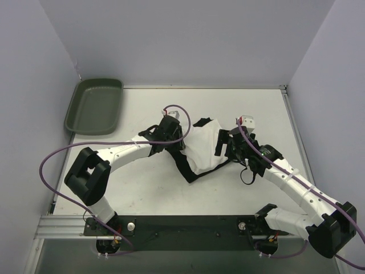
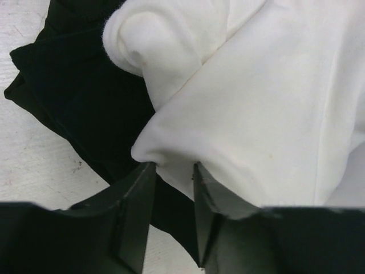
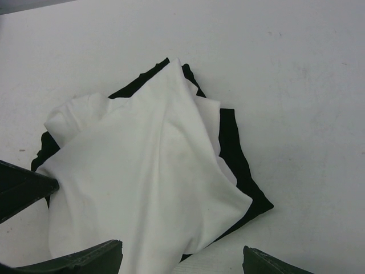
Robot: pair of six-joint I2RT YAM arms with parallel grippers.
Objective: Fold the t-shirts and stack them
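Left wrist view: left fingers [image 2: 137, 217] are pinching one white t-shirt [image 2: 274, 114], one black t-shirt [image 2: 74, 97] is lying beneath it, right fingers [image 3: 85, 260] are out of view.

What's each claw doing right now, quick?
Left claw: half-closed around a fold of the white t-shirt; whether it grips cannot be told.
Right claw: open, holding nothing.

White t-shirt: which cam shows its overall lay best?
Right wrist. The white t-shirt shows almost whole, crumpled over the black t-shirt. Top external: small, its edges partly hidden. Left wrist: only a close-up of one fold edge.
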